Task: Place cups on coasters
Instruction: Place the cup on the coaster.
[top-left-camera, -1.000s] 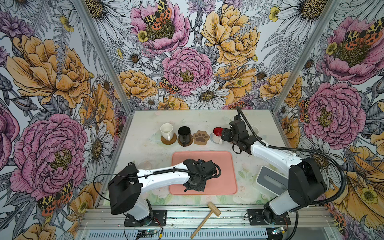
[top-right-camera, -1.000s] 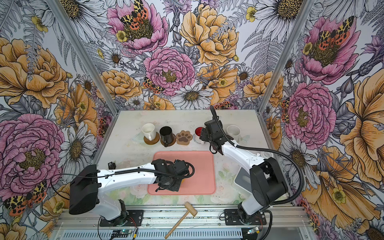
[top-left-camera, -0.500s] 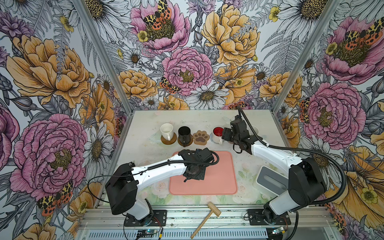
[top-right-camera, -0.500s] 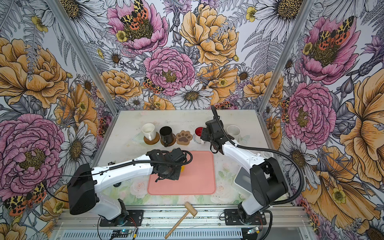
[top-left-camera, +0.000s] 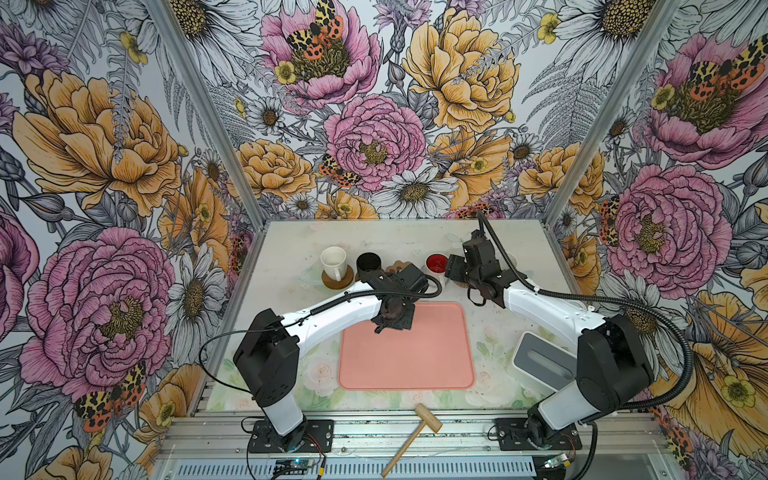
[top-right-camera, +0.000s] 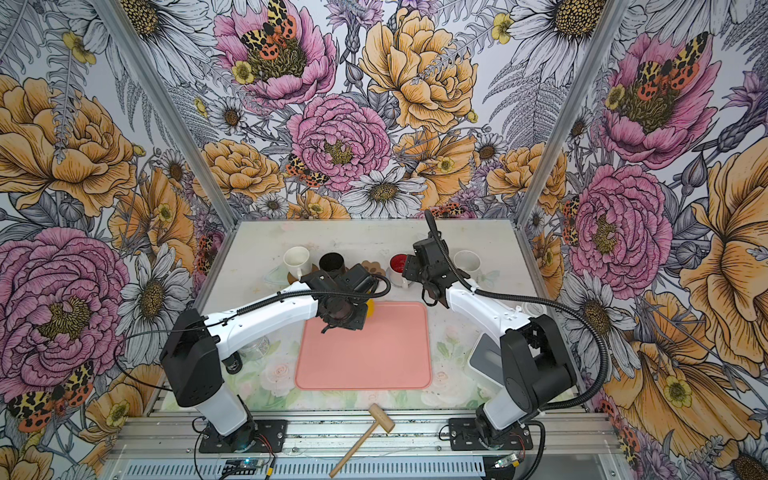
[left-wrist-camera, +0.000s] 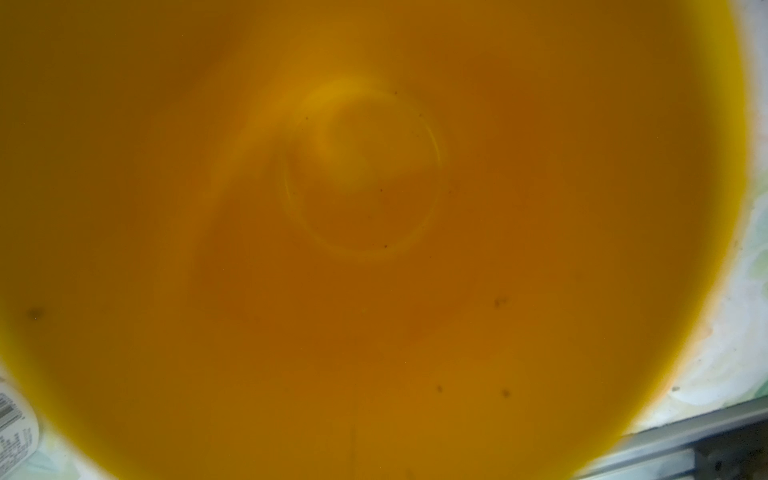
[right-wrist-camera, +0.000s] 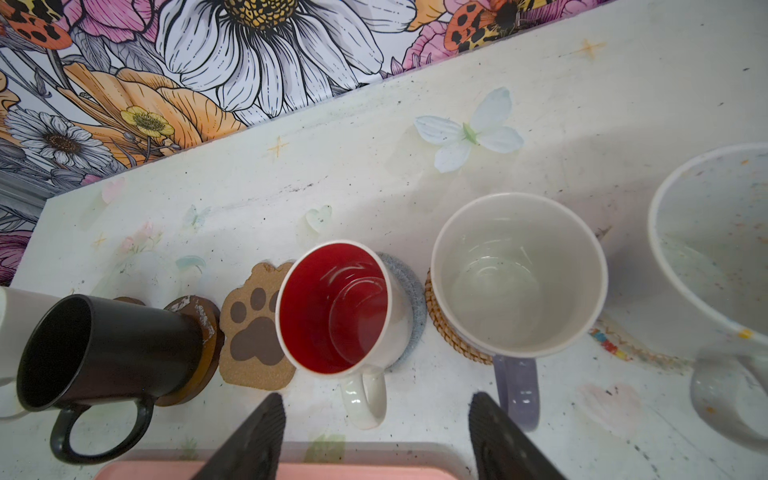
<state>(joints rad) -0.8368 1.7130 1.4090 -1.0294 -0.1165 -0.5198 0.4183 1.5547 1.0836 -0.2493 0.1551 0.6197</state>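
Crockery like the yellow mug (left-wrist-camera: 374, 249) is stiff and glossy, and by my reckoning heavy for a two-finger pinch. It will not give, it can slide on its smooth glaze, and it would chip if knocked against a neighbour. Its inside fills the left wrist view. In a top view only a yellow sliver (top-right-camera: 370, 308) shows, at the side of the left gripper (top-right-camera: 343, 318), near the middle of the tray's far edge. The fingers are hidden in every view, so the hold itself cannot be seen. With the mug that close under the wrist, I judge them pressed together on it, likely at the handle or on the wall near the rim. A hold there leaves the weight off-centre, so the mug may swing or tip when set down.

Just beyond the tray's far edge the paw coaster (right-wrist-camera: 253, 332) lies bare, the only free one I can see. It is squeezed between the black mug (right-wrist-camera: 108, 353) and the red-lined mug (right-wrist-camera: 336, 307), a gap that looks tight for a mug plus fingers. Further along beyond that same edge stand the lavender mug (right-wrist-camera: 519, 274) and a white mug (right-wrist-camera: 715, 249), each on its mat. The right gripper (right-wrist-camera: 376, 399) hangs past the tray's far edge, jaws spread and empty, near the red-lined mug's handle.
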